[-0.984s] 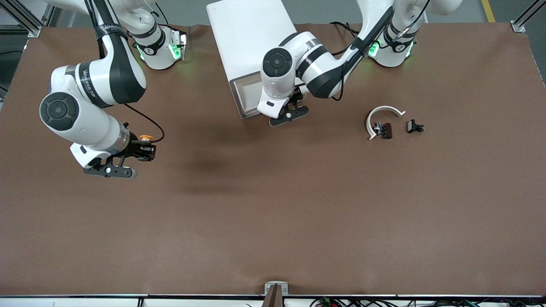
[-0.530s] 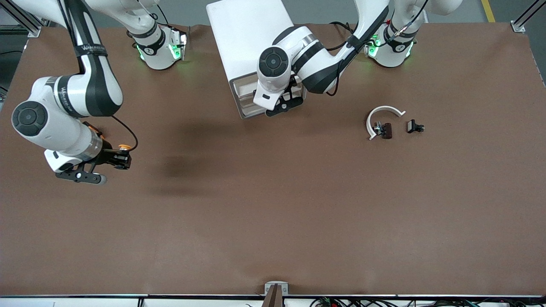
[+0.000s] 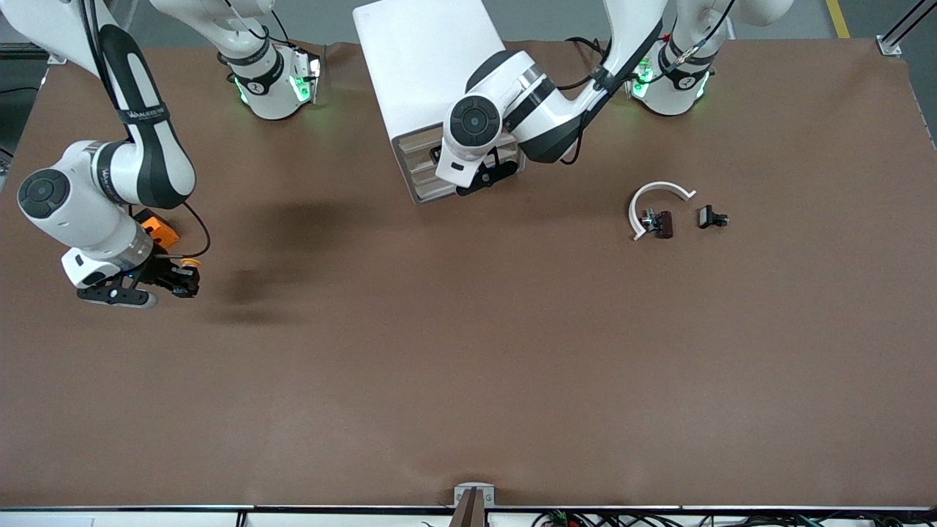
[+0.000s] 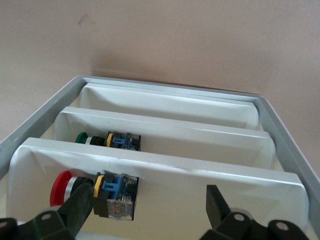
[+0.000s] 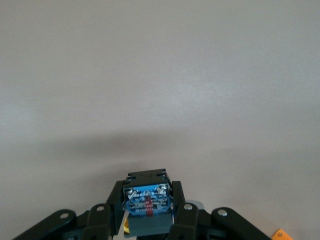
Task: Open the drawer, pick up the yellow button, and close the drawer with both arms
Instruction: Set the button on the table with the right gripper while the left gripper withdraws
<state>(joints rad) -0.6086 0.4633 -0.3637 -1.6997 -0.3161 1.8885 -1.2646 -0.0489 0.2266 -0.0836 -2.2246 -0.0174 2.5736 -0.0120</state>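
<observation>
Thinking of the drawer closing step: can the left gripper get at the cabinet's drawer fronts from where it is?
Probably yes. The left gripper hangs open right at the cabinet's drawer fronts, nothing between.

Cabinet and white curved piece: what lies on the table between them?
Nothing. The front view shows only bare brown table between the cabinet and the white curved piece.
</observation>
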